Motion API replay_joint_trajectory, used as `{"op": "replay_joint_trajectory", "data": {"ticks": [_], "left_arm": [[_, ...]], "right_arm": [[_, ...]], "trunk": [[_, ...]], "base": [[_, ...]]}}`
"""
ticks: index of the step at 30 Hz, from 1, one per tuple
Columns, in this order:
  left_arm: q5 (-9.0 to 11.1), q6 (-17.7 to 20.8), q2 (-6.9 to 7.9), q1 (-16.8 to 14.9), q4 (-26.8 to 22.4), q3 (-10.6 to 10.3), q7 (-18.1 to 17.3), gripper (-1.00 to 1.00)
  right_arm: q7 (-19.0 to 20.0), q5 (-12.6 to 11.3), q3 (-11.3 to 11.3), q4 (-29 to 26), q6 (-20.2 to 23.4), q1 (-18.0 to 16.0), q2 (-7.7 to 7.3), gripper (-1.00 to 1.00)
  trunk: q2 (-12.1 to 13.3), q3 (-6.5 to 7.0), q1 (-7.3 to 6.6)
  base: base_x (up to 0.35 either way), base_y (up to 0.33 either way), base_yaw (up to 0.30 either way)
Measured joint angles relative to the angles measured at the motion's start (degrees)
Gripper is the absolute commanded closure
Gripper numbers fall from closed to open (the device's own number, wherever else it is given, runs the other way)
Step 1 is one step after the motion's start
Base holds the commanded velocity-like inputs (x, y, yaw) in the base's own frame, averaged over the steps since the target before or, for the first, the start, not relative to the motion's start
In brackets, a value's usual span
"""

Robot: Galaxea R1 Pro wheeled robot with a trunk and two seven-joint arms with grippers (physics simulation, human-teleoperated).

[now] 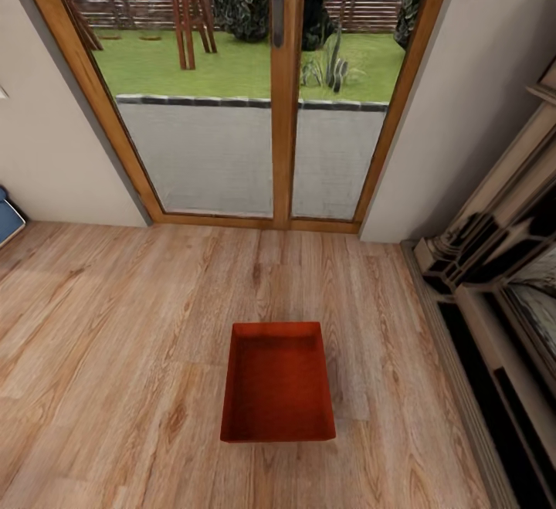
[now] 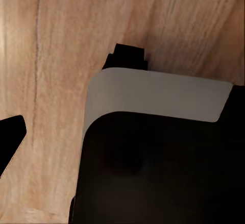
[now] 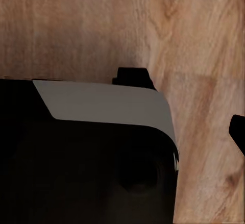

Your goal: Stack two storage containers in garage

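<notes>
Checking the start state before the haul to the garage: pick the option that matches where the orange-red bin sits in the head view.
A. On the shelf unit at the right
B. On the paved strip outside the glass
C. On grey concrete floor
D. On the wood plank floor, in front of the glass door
D: the storage container rests open-top on the light wood plank floor, indoors, in front of the wood-framed glass door.
</notes>
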Motion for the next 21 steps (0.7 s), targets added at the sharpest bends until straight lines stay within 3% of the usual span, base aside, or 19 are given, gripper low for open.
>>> {"op": "replay_joint_trajectory", "data": {"ticks": [3,5,8,13,15,19,21], "left_arm": [[-0.04,4.91,-0.26,0.0,-6.16,-0.02,-0.06,-1.0],[0.0,8.71,-0.38,-0.03,-11.34,-0.05,-0.11,-1.0],[0.1,12.19,-0.8,-1.55,-14.54,-0.2,-0.15,-1.0],[-0.01,13.36,-2.83,-5.95,-15.28,-0.27,-0.17,-1.0],[-0.06,13.56,-5.03,-10.34,-14.86,-0.33,0.18,-1.0],[-0.13,13.63,-7.14,-16.77,-11.81,-0.37,0.63,-1.0],[-0.19,13.55,-7.73,-20.42,-9.41,-0.39,0.67,-1.0]], "right_arm": [[-0.57,0.01,-0.01,-2.27,2.48,-1.0,-0.02,-1.0],[-0.69,-0.08,0.0,-3.56,4.71,-3.21,-0.02,-1.0],[-0.74,-0.31,0.0,-4.2,6.83,-7.45,-0.05,-1.0],[-0.95,-0.55,-0.13,-3.84,7.98,-12.94,0.15,-1.0],[-2.37,-0.67,-0.34,-3.4,7.86,-17.24,0.26,-1.0],[-4.12,-1.26,-0.35,0.46,7.3,-23.02,0.59,-1.0],[-4.37,-3.04,-0.45,3.53,6.36,-26.21,0.77,-1.0]], "trunk": [[0.0,0.0,0.0],[0.0,0.01,0.0],[0.0,0.01,0.0],[0.0,0.0,0.0],[0.0,0.01,0.0],[0.0,0.02,0.0],[0.0,0.01,0.0]], "base": [[0.0,0.0,0.0],[0.0,0.0,0.0],[0.0,0.0,0.0],[0.0,0.0,0.0],[0.0,0.0,0.0],[0.0,0.0,0.0],[0.0,0.0,0.0]]}}
